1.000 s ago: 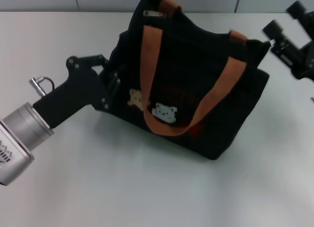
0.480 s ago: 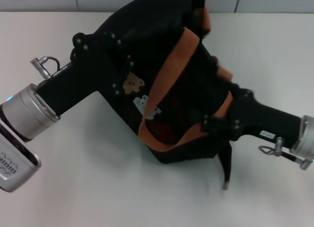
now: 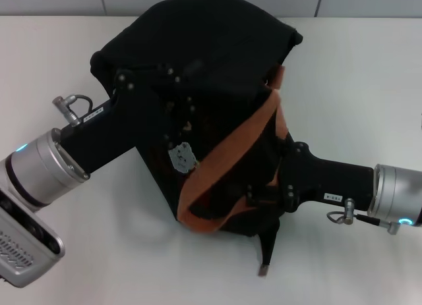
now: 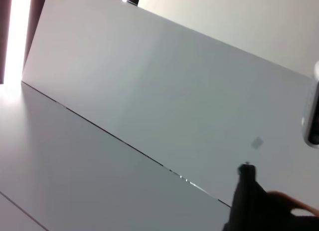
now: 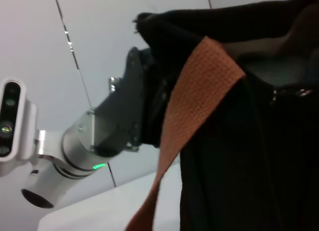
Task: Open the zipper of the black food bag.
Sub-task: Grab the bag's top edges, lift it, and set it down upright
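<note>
Head view: your bag (image 3: 217,61) lies tipped on the table (image 3: 369,74), pinned between the left gripper (image 3: 173,114) and right gripper (image 3: 267,194). You can't tell either pincer's state, and the zipper is hidden; pull now and you likely drag fabric. The handle (image 3: 227,160) crosses the front.

Left wrist view: you see mostly wall and a bit of the bag.

Right wrist view: handle and bag block you.

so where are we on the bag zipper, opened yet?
Done: both arms are on the black food bag, left gripper pressed into its left side, right gripper at its lower right, bag crumpled between them. In hand: bracing it. An orange-brown handle crosses the front. Left: the zipper itself; neither its line nor its pull tab shows, so no opening is confirmed.
</note>
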You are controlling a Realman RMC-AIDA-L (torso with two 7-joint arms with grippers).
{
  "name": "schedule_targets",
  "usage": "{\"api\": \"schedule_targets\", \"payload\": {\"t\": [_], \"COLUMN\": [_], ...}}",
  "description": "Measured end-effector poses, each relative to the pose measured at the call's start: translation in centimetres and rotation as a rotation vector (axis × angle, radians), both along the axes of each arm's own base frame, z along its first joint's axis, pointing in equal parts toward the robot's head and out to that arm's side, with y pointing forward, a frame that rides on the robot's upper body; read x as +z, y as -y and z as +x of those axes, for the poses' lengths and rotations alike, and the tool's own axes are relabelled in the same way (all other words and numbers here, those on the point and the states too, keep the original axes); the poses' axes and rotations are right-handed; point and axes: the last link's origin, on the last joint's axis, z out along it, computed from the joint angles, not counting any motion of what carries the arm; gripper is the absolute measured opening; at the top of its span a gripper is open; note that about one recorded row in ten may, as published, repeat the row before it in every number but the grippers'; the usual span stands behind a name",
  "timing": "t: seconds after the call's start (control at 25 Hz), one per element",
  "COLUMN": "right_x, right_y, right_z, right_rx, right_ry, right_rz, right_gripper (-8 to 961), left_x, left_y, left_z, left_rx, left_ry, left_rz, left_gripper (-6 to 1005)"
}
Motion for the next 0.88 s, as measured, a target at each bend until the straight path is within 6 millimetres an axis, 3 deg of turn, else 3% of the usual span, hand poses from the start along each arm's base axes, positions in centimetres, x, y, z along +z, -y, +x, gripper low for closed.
{"api": "schedule_targets", "payload": {"t": [0.24, 0.32, 0.48, 0.68, 0.88], "right_x": [0.6, 1.2, 3.4, 5.6, 7.0], "right_y": [1.0, 2.1, 5.6, 8.0, 8.0], "right_z": [0.4, 1.4, 4.2, 4.8, 5.3], "right_rx": [0.018, -0.001, -0.072, -0.113, -0.165], "right_ry": [-0.030, -0.058, -0.162, -0.292, -0.337], "right_rz": [0.009, 0.056, 0.299, 0.456, 0.585], "right_gripper": [834, 833, 833, 833, 833], "left_x": [-0.2, -0.4, -0.7, -0.8, -0.8], "left_y": [0.3, 0.5, 0.9, 0.9, 0.8], "left_z": [0.1, 0.0, -0.2, -0.3, -0.3], "left_rx": [-0.005, -0.001, 0.007, 0.017, 0.018], "left_ry": [0.007, 0.010, 0.007, -0.004, -0.010], "left_rz": [0.007, 0.015, 0.044, 0.050, 0.051], "left_gripper": [91, 90, 90, 89, 88]}}
